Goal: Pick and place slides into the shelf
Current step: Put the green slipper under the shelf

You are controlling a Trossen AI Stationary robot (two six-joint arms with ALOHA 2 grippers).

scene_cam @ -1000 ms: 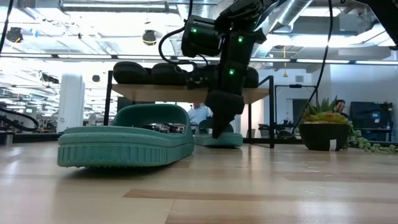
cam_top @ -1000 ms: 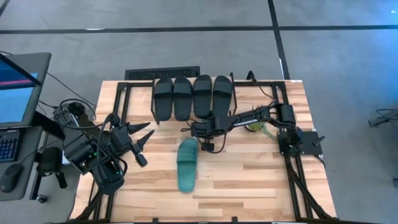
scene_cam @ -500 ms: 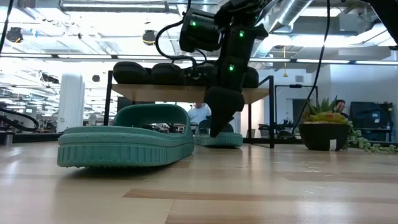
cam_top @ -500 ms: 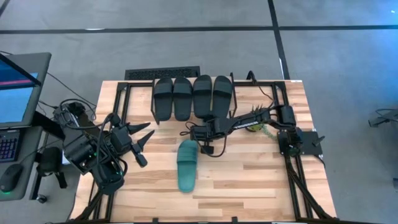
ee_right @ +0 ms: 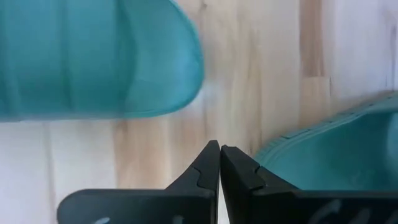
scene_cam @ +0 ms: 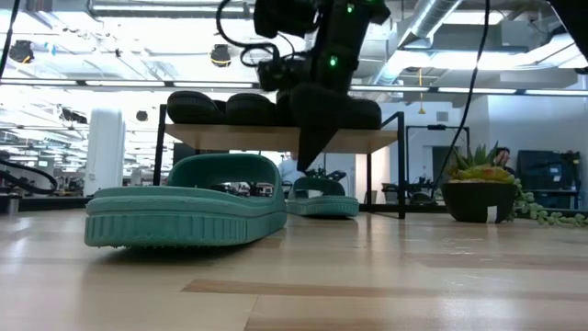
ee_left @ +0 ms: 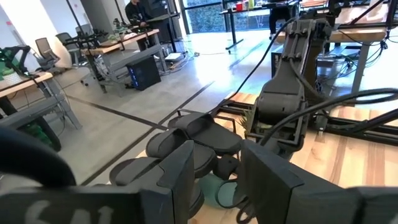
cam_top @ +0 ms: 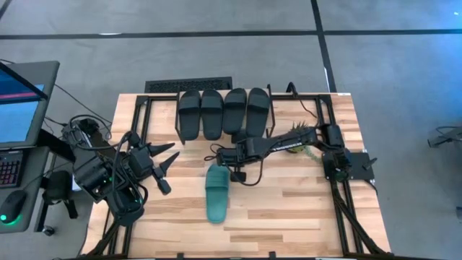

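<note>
1. Four black slides (cam_top: 224,112) are sitting side by side on top of the shelf (scene_cam: 276,138), along the table's far edge.
2. One teal slide (cam_top: 217,192) is lying out in the open on the wooden table (cam_top: 289,209), toe end pointing toward the shelf. In the low view it's the big one up front.
3. The second teal slide (scene_cam: 321,201) is resting on the tabletop under the shelf, pretty much tucked beneath the plank.
4. The right gripper (cam_top: 214,157) is hanging above the table between the two teal slides, fingers (ee_right: 208,168) pressed tight together and holding nothing. Its wrist view is showing bare wood between two teal edges.
5. The left gripper (cam_top: 167,160) is parked over the table's left side, well apart from everything, fingers partly open and empty.
6. A small potted plant (scene_cam: 478,188) is sitting at the right, near the shelf's leg.
</note>
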